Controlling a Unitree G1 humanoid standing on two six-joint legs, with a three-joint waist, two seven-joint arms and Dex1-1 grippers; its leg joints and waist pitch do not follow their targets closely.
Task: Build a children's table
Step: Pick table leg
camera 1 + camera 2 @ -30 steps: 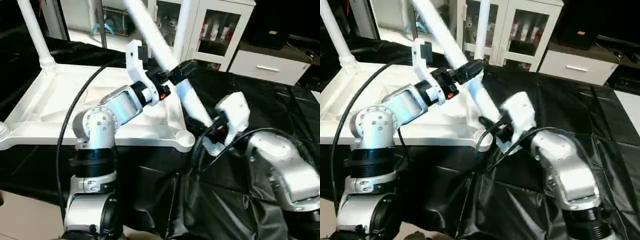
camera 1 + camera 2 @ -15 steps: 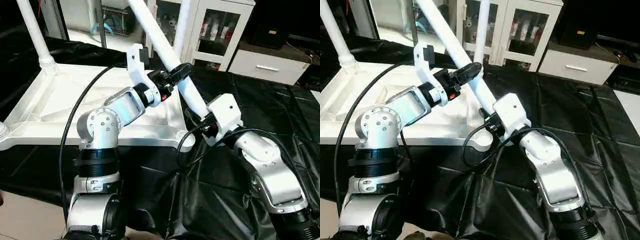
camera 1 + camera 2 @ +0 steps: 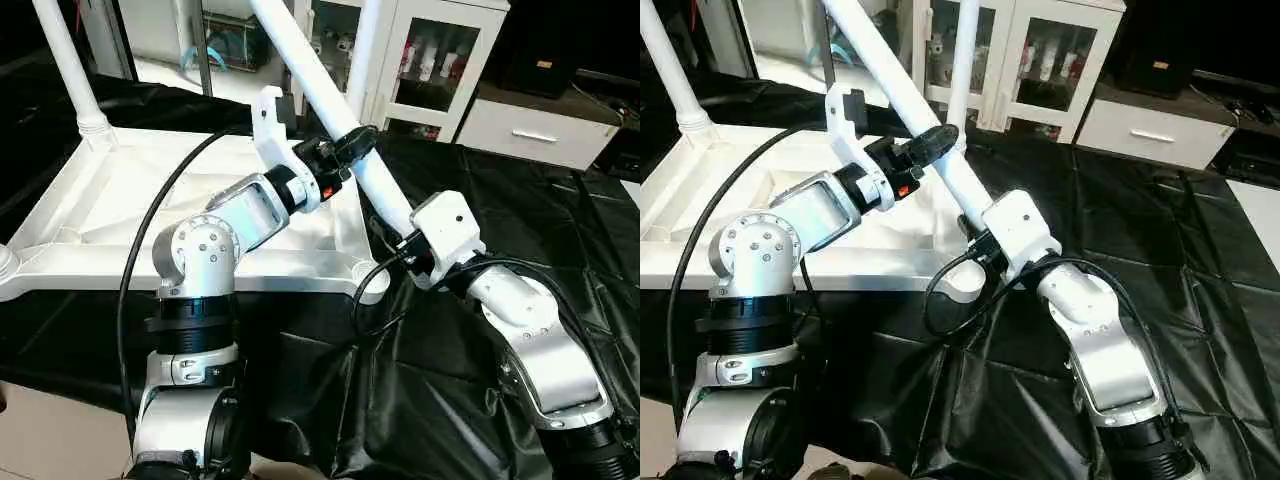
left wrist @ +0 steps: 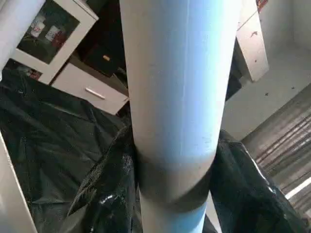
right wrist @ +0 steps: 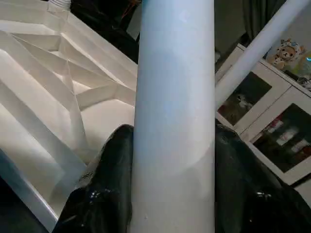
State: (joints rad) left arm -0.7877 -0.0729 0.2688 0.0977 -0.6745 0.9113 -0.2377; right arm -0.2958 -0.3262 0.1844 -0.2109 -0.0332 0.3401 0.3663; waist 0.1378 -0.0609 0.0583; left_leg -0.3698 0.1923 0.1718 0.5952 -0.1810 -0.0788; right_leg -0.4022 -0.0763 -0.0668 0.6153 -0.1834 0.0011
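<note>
Leaning leg (image 3: 330, 105) fills the gap between the left gripper's (image 3: 352, 146) fingers (image 4: 104, 194) and between the right gripper's (image 3: 405, 243) fingers (image 5: 104, 189); no room between either pair. Upturned table top (image 3: 120, 215) lies close beside and under both. Standing legs (image 3: 68, 65) block beyond. Black cloth (image 3: 540, 210) off the right fingers' far side lies open.

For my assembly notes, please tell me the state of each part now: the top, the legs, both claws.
Table top: upside down, ribs showing.
Far-left leg: upright in its socket.
Far-right leg: standing upright.
Tilted leg: held slanted, not yet seated.
Near-right socket: empty.
Left claw: closed on tilted leg.
Right claw: closed on tilted leg.
</note>
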